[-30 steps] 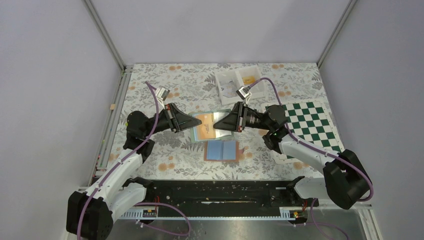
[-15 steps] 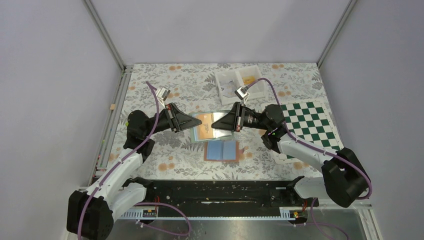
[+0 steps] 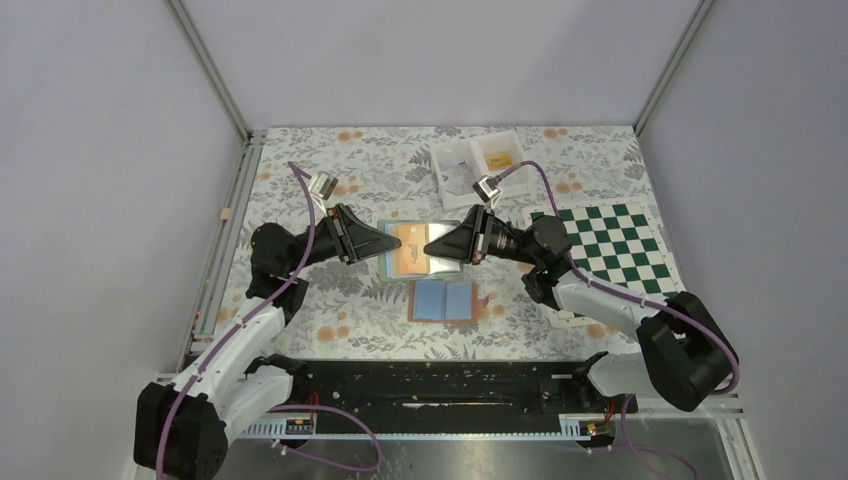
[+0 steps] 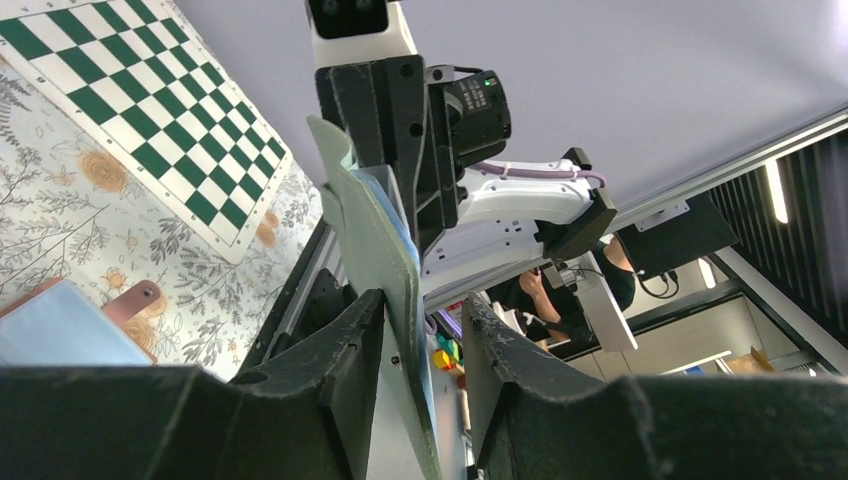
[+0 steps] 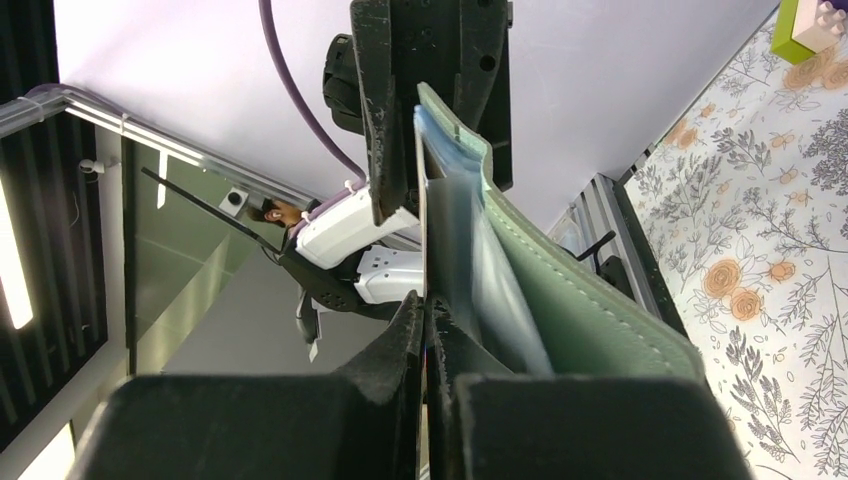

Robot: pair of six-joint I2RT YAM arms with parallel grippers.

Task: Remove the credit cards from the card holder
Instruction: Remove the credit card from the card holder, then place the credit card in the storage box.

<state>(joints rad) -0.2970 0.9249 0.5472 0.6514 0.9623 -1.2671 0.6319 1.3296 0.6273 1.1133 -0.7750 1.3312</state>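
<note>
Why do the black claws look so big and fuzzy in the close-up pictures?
Left wrist view: the left claw is very near the lens, so it looks huge, dark and soft. Right wrist view: the right claw too, plus a glaring light strip at the left edge. Top view: even light, all sharp.

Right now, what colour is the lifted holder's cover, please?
Card holder cover: pale green, clearest in right wrist view.

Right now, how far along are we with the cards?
Done: no card clearly out. In hand: the green card holder is held aloft between the arms, right pincer shut on a thin inner leaf, left pincer open astride its cover. Left: pulling every card.
</note>
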